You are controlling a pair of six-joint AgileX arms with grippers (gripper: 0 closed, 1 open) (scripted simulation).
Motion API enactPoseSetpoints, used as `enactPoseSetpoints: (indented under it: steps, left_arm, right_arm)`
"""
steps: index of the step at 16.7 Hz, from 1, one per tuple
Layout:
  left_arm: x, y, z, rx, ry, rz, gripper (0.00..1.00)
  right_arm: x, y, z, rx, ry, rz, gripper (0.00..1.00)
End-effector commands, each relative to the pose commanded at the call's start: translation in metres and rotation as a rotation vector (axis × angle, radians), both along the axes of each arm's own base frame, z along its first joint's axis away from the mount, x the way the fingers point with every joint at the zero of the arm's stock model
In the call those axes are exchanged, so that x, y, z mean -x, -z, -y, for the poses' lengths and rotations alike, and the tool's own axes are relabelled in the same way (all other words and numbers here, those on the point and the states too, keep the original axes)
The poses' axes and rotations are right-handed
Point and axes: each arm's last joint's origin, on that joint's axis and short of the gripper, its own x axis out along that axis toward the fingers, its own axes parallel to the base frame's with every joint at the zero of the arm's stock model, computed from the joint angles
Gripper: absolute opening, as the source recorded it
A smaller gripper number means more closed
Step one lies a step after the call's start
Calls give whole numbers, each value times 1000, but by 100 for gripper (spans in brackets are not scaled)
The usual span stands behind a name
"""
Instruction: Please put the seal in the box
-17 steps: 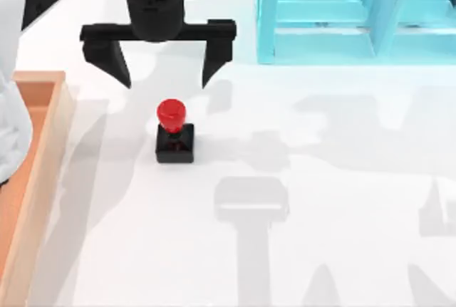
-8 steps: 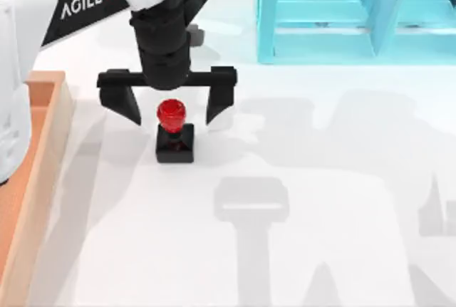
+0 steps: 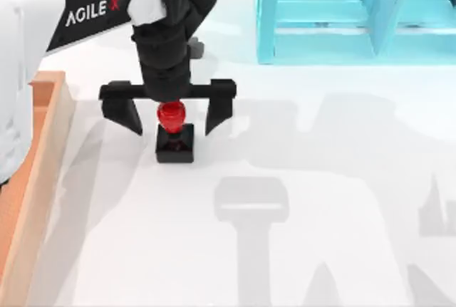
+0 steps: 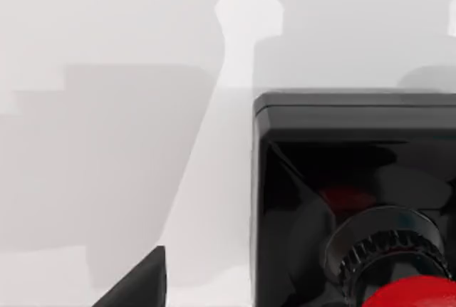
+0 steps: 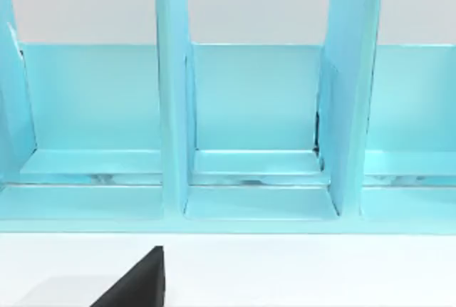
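The left gripper (image 3: 169,117) hangs over the seal (image 3: 174,134) on the worktop (image 3: 299,200), fingers (image 3: 218,112) spread apart either side of its red knob.

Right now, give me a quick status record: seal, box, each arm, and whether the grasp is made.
seal: upright on the table, outside the box
box: at the table's left edge, rim visible
left gripper: over the seal, fingers open on either side of the red knob
grasp: not yet closed
right arm: facing the cyan shelf
shelf: at the table's far right
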Motion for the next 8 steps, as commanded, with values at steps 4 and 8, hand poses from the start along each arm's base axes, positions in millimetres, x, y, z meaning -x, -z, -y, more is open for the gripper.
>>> enactPoseSetpoints:
  steps: [4,8]
  left_arm:
    - [0,0,0,0,0,0,62]
    - [0,0,0,0,0,0,32]
  right_arm:
    - [0,0,0,0,0,0,100]
    - [0,0,0,0,0,0,100]
